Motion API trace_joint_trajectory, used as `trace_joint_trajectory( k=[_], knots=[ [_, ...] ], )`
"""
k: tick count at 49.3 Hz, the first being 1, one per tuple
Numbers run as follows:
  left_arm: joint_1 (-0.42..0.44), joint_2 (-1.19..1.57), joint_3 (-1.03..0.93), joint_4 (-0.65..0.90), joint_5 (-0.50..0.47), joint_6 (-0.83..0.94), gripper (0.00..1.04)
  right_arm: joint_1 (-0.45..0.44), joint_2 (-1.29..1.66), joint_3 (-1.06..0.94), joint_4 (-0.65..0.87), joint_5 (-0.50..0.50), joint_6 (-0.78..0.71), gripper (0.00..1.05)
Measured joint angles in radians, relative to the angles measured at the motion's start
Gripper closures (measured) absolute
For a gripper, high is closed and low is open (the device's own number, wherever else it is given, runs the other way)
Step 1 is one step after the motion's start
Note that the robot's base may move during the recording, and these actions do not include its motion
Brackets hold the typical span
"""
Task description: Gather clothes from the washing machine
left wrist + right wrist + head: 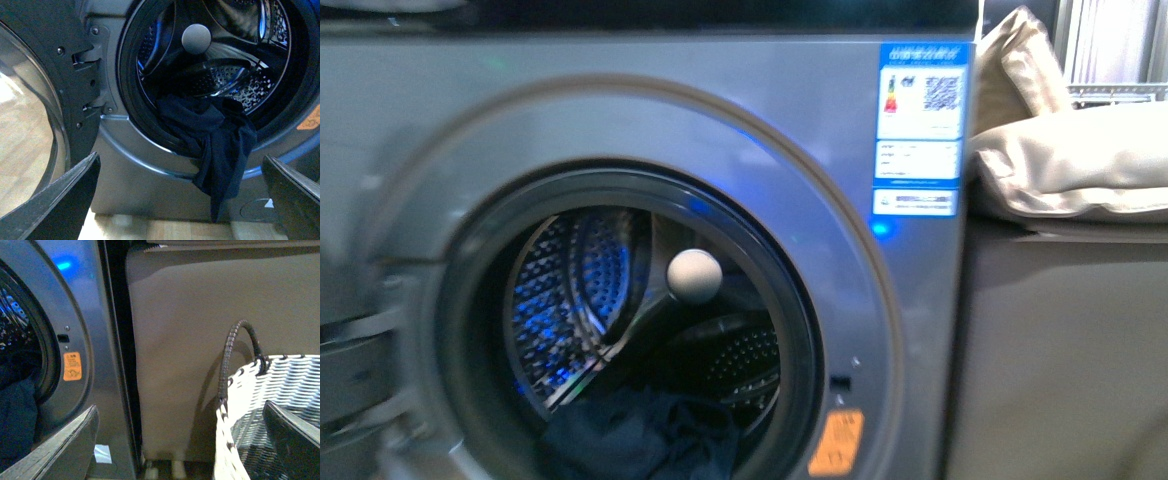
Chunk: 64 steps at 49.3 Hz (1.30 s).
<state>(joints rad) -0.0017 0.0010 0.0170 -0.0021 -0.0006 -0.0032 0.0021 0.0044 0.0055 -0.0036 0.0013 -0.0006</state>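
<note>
1. Silver-grey front-loading washing machine (pixel 620 120) filling most of the front view, slightly blurred, with blue light glinting inside the perforated steel drum (pixel 570 290).
2. Blue-and-white energy label (pixel 920 125) at the upper corner of the front panel, with a coloured rating arrow and a QR code; printed text too blurred to read.
3. Orange sticker (pixel 836 442) low beside the porthole rim, also seen from the right wrist; writing too small to make out.
4. Dark navy clothes (pixel 215 145) lying at the bottom of the drum mouth, spilling over the rubber rim and hanging down the front panel.
5. Pale round ball (pixel 694 272) inside the drum, above the garment.
6. Round door (pixel 30 100) swung open to one side, hinge bolts showing.
7. Left end effector (pixel 180 156) facing the opening, fingers spread wide, holding nothing, apart from the fabric.
8. Right end effector (pixel 179 405) likewise spread wide and empty, above a grey-white woven basket (pixel 270 405) with a dark handle.
9. Beige cushions (pixel 1080 160) resting on the unit beside the machine.
</note>
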Motion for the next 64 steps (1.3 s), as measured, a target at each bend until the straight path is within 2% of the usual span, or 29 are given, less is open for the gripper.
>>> trace_joint_trajectory(
  k=[23, 27, 29, 34, 43, 51, 64],
  knots=[
    [0.001, 0.002, 0.0, -0.001, 0.006, 0.0, 0.07, 0.0, 0.0, 0.0, 0.0, 0.0, 0.0, 0.08],
    [0.053, 0.078, 0.039, -0.092, 0.188, -0.077, 0.07, 0.0, 0.0, 0.0, 0.0, 0.0, 0.0, 0.08],
    [0.061, 0.137, 0.053, -0.084, 0.241, -0.105, 0.07, 0.0, 0.0, 0.0, 0.0, -0.001, 0.0, 0.08],
    [0.051, 0.271, 0.099, 0.014, 0.232, -0.138, 0.07, 0.0, 0.0, 0.0, 0.0, 0.0, 0.0, 0.08],
    [-0.076, 0.588, 0.199, 0.272, 0.128, -0.134, 0.07, 0.0, 0.0, 0.0, 0.0, 0.0, 0.0, 0.08],
    [-0.133, 0.853, 0.291, 0.428, 0.092, -0.128, 0.07, 0.0, 0.0, 0.0, 0.0, 0.0, 0.0, 0.08],
    [-0.173, 1.217, 0.446, 0.569, 0.068, -0.087, 0.07, 0.0, 0.0, 0.0, 0.0, 0.0, 0.0, 0.08]
  ],
)
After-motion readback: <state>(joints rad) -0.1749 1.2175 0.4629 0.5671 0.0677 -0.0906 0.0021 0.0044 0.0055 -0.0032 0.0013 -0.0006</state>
